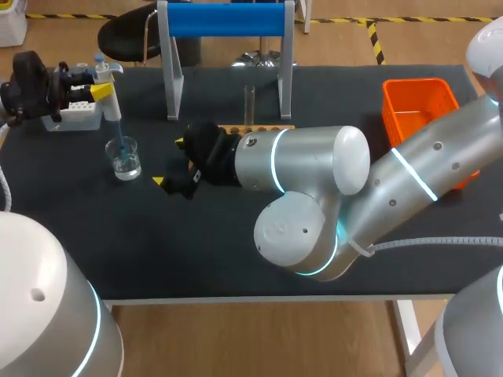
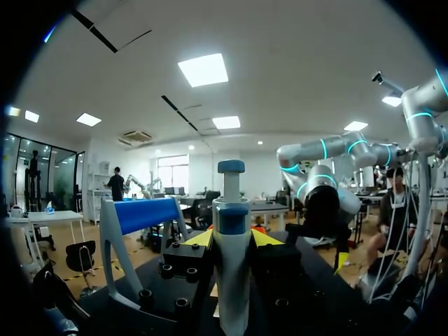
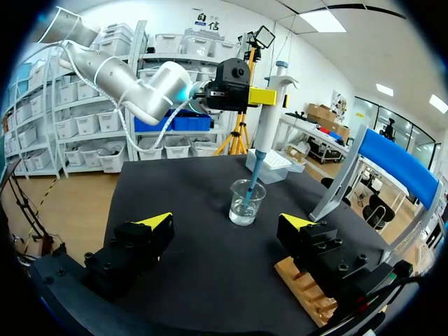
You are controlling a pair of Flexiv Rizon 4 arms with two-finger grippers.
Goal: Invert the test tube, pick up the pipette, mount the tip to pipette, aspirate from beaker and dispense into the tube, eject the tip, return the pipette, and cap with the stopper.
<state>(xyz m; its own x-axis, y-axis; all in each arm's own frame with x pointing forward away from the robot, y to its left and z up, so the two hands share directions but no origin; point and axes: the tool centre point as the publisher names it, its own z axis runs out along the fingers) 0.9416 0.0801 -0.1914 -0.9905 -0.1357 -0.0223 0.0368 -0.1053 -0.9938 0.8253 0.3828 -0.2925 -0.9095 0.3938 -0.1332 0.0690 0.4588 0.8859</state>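
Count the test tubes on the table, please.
1. The tube stands upright in the wooden rack, just beyond the right arm. The arm covers part of the rack, so more may be hidden.

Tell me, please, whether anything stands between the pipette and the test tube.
Yes: the right gripper, open, lies between the beaker and the test tube in the head view; the pipette would probably need to pass above it.

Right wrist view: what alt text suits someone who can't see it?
The left tool holds a pipette upright, its tip dipped in a beaker of clear liquid on a black table. The open right tool faces the beaker.
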